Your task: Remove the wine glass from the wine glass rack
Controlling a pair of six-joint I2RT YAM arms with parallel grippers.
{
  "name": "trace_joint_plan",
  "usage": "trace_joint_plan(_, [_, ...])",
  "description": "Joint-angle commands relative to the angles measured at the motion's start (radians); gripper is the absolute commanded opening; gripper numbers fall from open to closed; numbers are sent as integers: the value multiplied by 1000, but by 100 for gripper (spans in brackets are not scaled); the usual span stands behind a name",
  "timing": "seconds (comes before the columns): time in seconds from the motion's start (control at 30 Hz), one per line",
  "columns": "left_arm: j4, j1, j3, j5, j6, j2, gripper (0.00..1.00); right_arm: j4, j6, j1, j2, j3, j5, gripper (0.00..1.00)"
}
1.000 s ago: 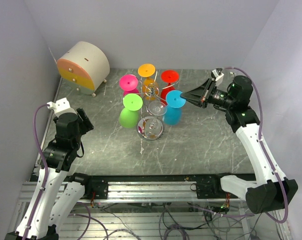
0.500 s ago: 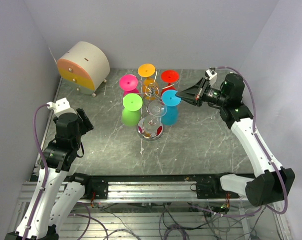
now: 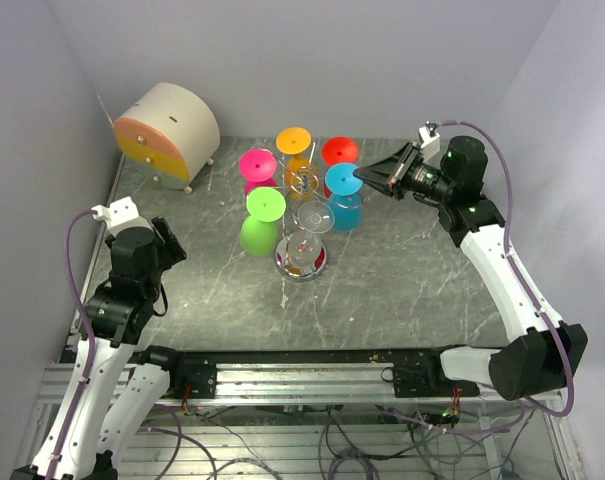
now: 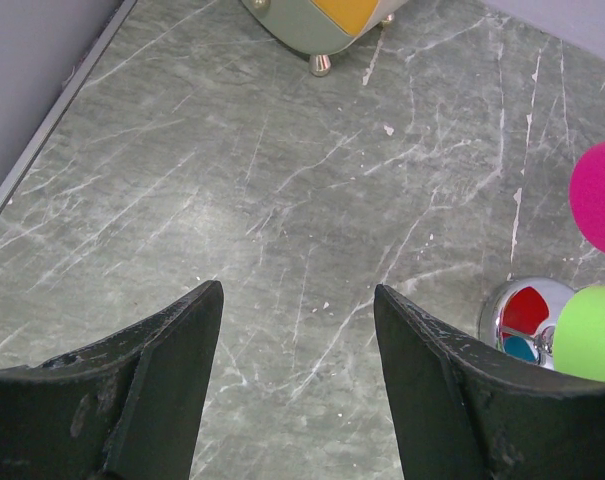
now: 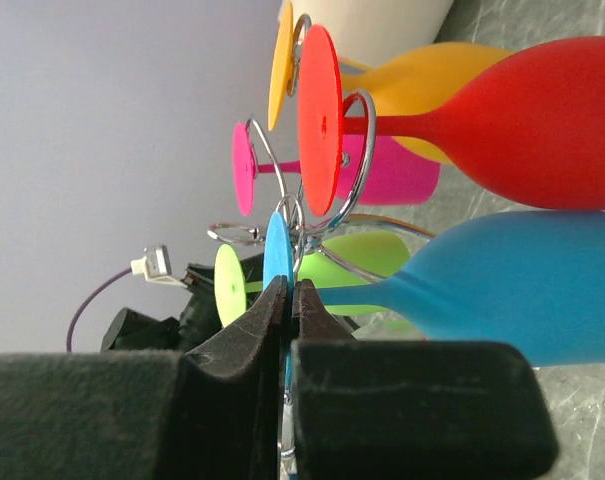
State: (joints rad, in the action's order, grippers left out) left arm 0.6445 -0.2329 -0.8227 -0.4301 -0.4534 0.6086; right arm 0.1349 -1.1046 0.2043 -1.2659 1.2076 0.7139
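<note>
Overhead, the blue wine glass (image 3: 346, 208) hung inverted at the right side of the wine glass rack (image 3: 302, 264), foot disc uppermost and bowl lowermost. Its long axis ran close to vertical. In the right wrist view the same axis lay sideways across the frame, with no wire hook around the stem. The rack stood near the middle of the table (image 3: 412, 290).

The right arm reached in from the right edge. Its forearm rose from the base and the wrist was turned toward the rack, level with the glass feet. The right gripper (image 3: 360, 179) had its jaws fully closed. Seen from the wrist, the thin edge of the blue foot disc entered the slit between the fingertips (image 5: 274, 292), so the grip was on that rim.

The left arm was folded back at the left of the table, well apart from the rack. The left gripper (image 4: 297, 292) had its jaws spread wide over bare marble and held nothing.

The blue glass was opaque and matte, with a flat round foot and a rounded bowl. Orange (image 3: 294, 140), red (image 3: 340, 152), pink (image 3: 258, 163) and green (image 3: 265, 203) glasses hung on the hooks.
</note>
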Motion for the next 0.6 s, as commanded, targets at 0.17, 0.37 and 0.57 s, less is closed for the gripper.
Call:
trace_joint_plan(0.17, [2, -6, -24, -20, -7, -6, 73, 50, 45, 3, 70, 26, -127, 0])
trace_joint_plan(0.37, [0, -6, -23, -14, -6, -4, 73, 147, 85, -3, 161, 12, -235, 0])
trace_joint_plan(0.57, [-2, -6, -23, -11, -8, -8, 73, 208, 102, -11, 255, 1, -333, 0])
